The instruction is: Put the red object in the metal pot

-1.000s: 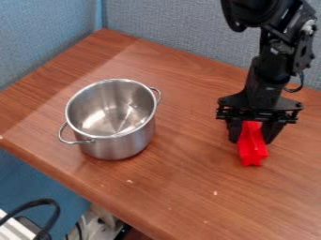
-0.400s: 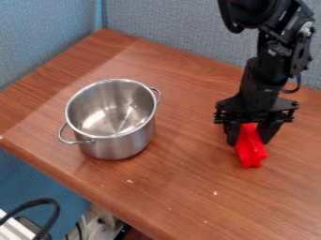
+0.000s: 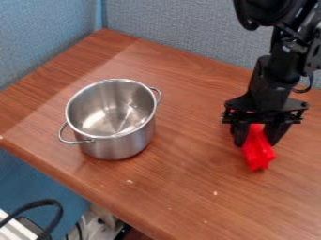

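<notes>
We're holding the red object in the end effector (image 3: pixel 261 129), well right of the metal pot (image 3: pixel 111 117). Jaws are closed, gripping the red object.

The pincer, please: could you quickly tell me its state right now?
Pincer: closed, fingers gripping the red block.

Red object (image 3: pixel 258 150): matte red block, held in the gripper, right of the pot. Metal pot (image 3: pixel 111 117): shiny, upright, lidless, empty, near front-left edge.
</notes>
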Controlling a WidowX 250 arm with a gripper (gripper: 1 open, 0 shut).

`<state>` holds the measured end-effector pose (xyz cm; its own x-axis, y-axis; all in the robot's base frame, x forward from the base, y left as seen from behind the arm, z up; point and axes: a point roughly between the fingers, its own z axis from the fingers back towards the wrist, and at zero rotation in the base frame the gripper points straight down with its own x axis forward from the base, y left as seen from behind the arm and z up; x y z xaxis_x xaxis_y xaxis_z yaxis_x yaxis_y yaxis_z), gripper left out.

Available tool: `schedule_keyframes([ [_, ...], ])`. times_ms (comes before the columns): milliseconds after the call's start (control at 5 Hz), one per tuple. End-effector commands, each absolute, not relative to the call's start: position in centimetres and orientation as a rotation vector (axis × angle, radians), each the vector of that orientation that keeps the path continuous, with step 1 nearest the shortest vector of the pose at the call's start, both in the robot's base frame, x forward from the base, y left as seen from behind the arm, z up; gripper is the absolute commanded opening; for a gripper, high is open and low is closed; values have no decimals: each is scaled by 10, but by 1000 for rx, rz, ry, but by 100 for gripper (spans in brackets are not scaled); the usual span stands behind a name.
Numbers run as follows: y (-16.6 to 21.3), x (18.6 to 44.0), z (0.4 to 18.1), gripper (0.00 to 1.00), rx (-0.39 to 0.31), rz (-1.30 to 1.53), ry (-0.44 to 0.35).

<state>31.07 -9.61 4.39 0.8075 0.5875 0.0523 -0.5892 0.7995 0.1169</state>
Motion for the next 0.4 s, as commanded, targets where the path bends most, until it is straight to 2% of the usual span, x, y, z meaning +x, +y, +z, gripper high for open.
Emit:
schedule_keyframes([
  [0,-98,307,62,0,115,587,-66],
  [200,-93,298,78,0,140,548,-57],
])
